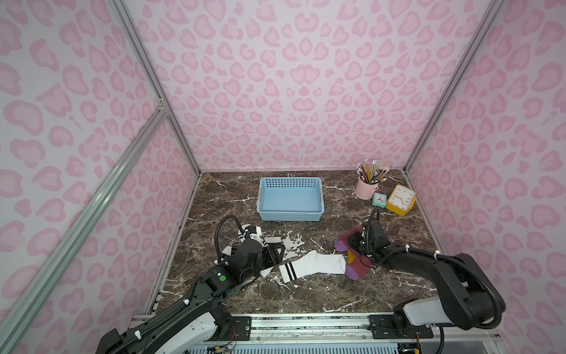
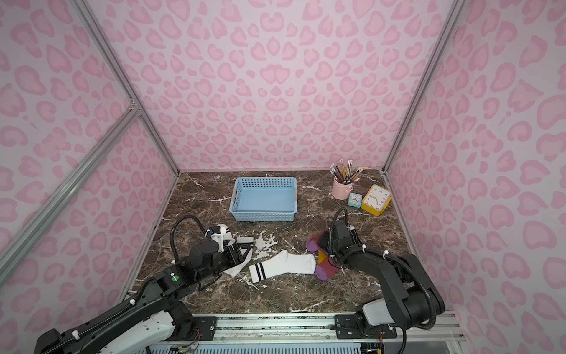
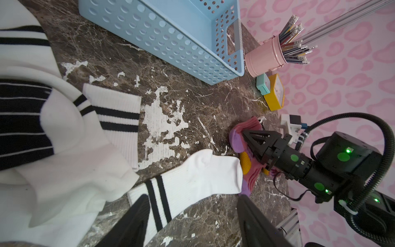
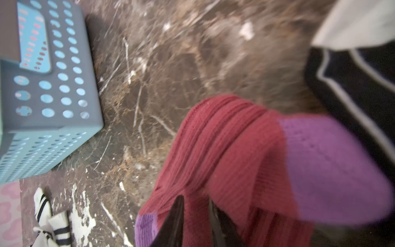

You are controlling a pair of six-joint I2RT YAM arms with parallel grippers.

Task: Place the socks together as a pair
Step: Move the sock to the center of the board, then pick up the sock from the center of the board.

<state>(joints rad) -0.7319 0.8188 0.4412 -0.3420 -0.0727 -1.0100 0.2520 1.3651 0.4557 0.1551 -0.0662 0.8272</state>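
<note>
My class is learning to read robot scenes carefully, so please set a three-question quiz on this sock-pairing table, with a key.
1. True or false: the blue basket holds a sock.
2. The jaws of the right gripper are shut on: A) a pencil; B) the maroon sock; C) a black sock.
3. Name the two things standing beside the pink pencil cup.
Key: 1 false, it is empty. 2 B. 3 the teal clock and the yellow clock.
</note>
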